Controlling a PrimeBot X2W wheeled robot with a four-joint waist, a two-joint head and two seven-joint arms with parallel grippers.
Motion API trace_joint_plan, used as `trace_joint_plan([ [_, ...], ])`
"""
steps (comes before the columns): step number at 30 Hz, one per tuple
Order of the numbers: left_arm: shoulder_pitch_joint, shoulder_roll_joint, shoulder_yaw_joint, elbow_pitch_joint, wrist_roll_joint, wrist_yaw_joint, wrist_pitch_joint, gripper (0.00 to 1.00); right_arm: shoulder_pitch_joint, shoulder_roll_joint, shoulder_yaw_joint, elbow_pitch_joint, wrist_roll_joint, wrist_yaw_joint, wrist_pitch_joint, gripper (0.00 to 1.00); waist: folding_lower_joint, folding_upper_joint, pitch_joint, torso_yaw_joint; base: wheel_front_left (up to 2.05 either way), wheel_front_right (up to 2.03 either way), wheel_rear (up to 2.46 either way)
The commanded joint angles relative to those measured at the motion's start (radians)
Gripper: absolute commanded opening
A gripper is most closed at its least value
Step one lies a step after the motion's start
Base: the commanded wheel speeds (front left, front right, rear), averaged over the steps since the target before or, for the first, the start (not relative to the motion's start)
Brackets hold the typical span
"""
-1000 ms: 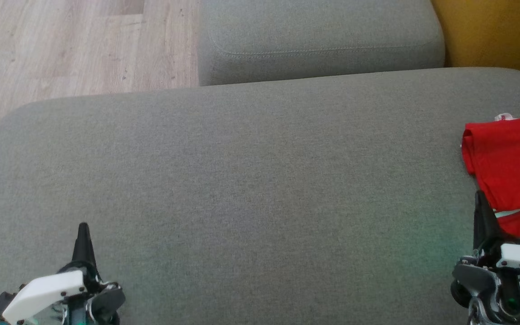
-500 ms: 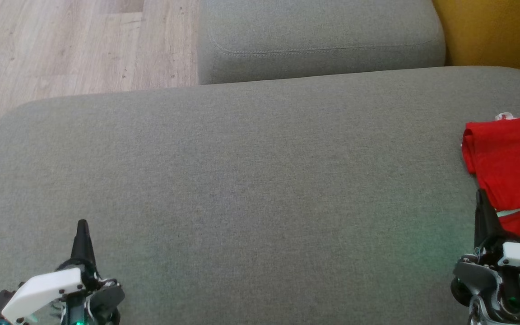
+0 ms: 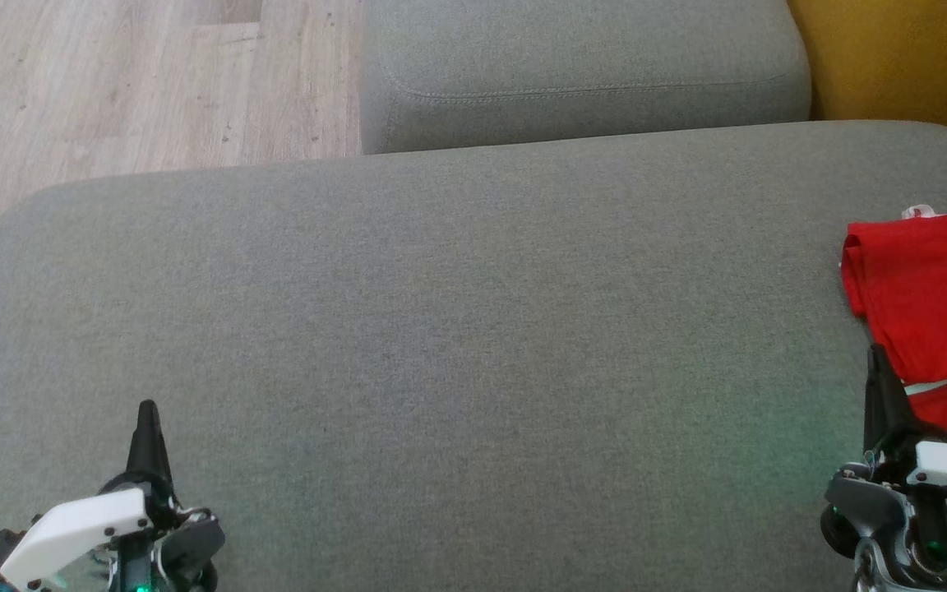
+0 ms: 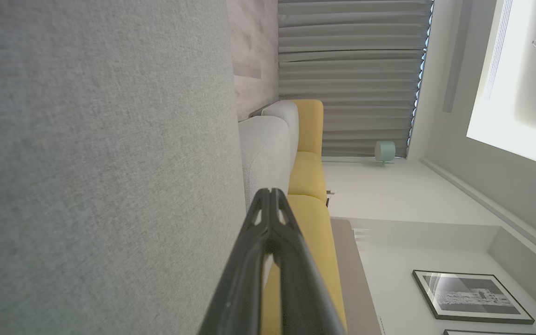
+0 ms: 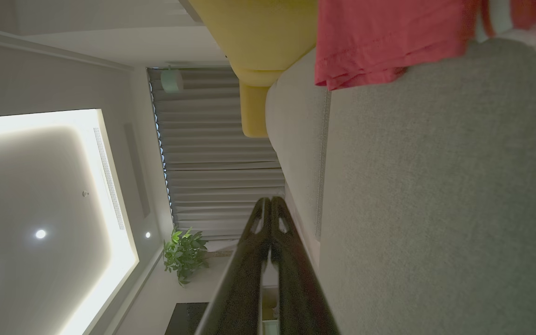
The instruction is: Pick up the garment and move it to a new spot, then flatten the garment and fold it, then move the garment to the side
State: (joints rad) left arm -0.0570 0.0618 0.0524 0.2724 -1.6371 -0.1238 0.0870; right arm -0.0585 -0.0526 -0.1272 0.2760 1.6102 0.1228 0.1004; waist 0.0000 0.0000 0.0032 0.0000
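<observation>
Red garment (image 3: 930, 296) lies bunched at the cushion (image 3: 441, 312) right edge. Left gripper (image 3: 147, 409) is over the near-left corner, right gripper (image 3: 876, 355) near-right with its tip just beside the garment. Both jaws together, nothing held.

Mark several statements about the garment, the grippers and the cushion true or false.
1. The red garment lies at the right side of the grey cushion. True.
2. The left gripper holds the garment. False: it is shut on nothing, at the lower left of the head view, far from the garment.
3. The right gripper is shut. True.
4. The garment is spread across the cushion's middle. False: it lies at the cushion's right side.
</observation>
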Motion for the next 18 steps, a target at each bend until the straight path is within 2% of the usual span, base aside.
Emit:
trace_joint_plan([
  [1,-0.049,0.007,0.035,-0.028,0.007,-0.007,0.005,0.0,-0.049,-0.003,0.02,-0.032,0.004,0.008,0.008,0.0,0.0,0.0,0.0,0.0,0.0,0.0,0.0],
  [18,-0.049,0.004,0.04,-0.028,0.011,-0.007,0.009,0.0,-0.049,-0.002,0.018,-0.032,0.002,0.008,0.009,0.0,0.0,0.0,0.0,0.0,0.0,0.0,0.0],
])
